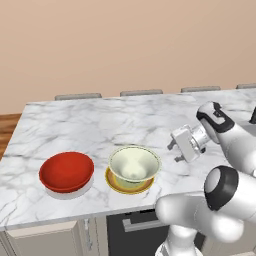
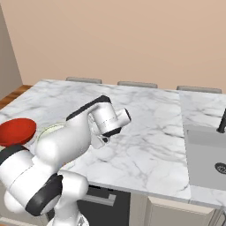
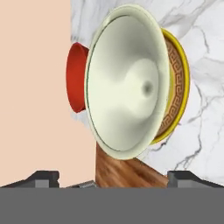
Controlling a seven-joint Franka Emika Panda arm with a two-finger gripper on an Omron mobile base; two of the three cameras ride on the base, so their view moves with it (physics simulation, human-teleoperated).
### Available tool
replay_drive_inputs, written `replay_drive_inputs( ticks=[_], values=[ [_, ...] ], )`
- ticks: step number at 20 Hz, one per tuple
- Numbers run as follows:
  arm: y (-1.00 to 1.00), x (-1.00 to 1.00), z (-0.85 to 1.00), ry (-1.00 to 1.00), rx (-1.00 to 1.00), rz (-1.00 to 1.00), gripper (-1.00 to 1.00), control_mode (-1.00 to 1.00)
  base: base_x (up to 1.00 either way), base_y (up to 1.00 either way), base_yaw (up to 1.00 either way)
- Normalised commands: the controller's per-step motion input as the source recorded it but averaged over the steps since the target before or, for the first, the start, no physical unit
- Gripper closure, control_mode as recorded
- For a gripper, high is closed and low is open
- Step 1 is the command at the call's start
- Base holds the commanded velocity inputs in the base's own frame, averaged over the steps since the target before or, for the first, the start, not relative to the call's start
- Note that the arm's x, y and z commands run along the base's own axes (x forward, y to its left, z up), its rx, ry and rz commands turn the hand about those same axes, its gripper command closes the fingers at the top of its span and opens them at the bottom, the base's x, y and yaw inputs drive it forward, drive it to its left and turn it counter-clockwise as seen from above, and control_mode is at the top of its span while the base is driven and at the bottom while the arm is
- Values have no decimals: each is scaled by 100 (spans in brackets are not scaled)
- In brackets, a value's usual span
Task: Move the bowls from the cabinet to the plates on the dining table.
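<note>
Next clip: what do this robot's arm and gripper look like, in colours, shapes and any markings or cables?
The arm is glossy white, built of rounded tubular links with bulbous elbows, and has black bands and caps at the joints. The gripper is a boxy pale grey-white hand with two small dark fingertips, squared off and charcoal in the hand view. No loose cables or readable markings are visible.

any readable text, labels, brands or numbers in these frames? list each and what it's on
None: no words, numbers, labels or brand marks appear.
Yellow plate: a brown key-pattern band around its rim, ornament only, not lettering.
Cream bowl, red bowl, marble table, gripper: all unmarked.
</note>
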Motion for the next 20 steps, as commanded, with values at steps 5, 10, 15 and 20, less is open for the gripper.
replay_drive_inputs(
  ticks=[5,10,15,20],
  values=[
    [0,-64,23,-27,0,0,-100,-100,0,0,0],
    [-6,-37,14,-24,3,-3,-100,-100,0,0,0],
    [9,-32,7,-14,-2,1,-100,-100,0,0,0],
    [19,-66,18,-27,-5,3,-100,-100,0,0,0]
  ],
)
